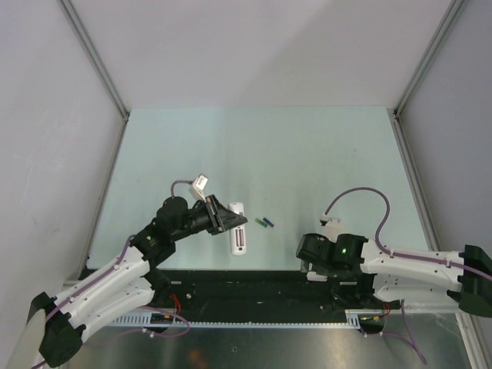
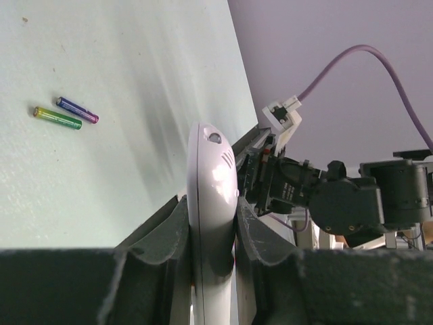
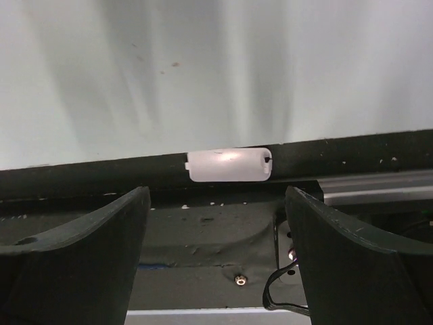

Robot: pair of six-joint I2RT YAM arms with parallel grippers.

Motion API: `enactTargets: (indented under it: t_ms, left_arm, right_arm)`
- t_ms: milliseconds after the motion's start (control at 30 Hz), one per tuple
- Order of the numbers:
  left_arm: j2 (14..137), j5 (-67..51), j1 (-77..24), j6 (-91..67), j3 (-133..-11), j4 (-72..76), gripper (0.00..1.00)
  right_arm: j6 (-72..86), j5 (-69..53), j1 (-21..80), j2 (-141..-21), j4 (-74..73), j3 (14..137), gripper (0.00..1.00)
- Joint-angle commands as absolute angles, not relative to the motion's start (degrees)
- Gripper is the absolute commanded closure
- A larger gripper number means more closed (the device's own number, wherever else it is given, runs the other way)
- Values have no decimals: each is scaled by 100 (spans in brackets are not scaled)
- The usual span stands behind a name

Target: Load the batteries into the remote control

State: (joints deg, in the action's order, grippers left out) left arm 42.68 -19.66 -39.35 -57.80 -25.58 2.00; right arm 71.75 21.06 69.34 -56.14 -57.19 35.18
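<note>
My left gripper [image 1: 229, 217] is shut on the remote control [image 1: 239, 232], a white oblong handset held above the table. In the left wrist view the remote control [image 2: 213, 169] stands edge-on, clamped between the two dark pads [image 2: 162, 233] of the left gripper [image 2: 211, 220]. The batteries, one purple [image 2: 78, 110] and one green [image 2: 57, 118], lie side by side on the table, just right of the remote [image 1: 265, 222]. My right gripper [image 3: 216, 198] is open and holds nothing. It hangs over the black strip at the table's near edge [image 1: 310, 267].
A small white plastic cover [image 3: 229, 164] lies on the black strip [image 3: 338, 152] ahead of the right fingers. Grey walls enclose the pale green table [image 1: 254, 154] on three sides. The right arm [image 2: 338, 203] shows in the left wrist view, with its purple cable [image 1: 361, 196] looping above.
</note>
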Motion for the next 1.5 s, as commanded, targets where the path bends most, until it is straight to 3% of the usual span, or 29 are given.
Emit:
enactTargets:
  t_ms: [0,200,433,867,1467]
  left_arm:
    - [4113,-1934,-3920,-5590,-2505,396,100]
    - [4078,-1951,-3920,-5511,-2452,404,100]
    - [4131,-1986,-3920,-5467,-2435,431,100]
    - [4394,-1855,-3929,-5493,-2443,475,100]
    - [4439,-1802,-4025,-5511,-2443,475,100]
  right_arm:
    - [8068,2136,7049,-5800,-5617,3305,15]
    - [8200,1881,7189,-6327,-5318,3278,8]
    - [7990,1758,7198,-6794,-4878,3112,8]
    - [7392,1451,7049,-6749,-4562,2742,4]
    - [7875,1450,7426,-6363,-4456,2601,38]
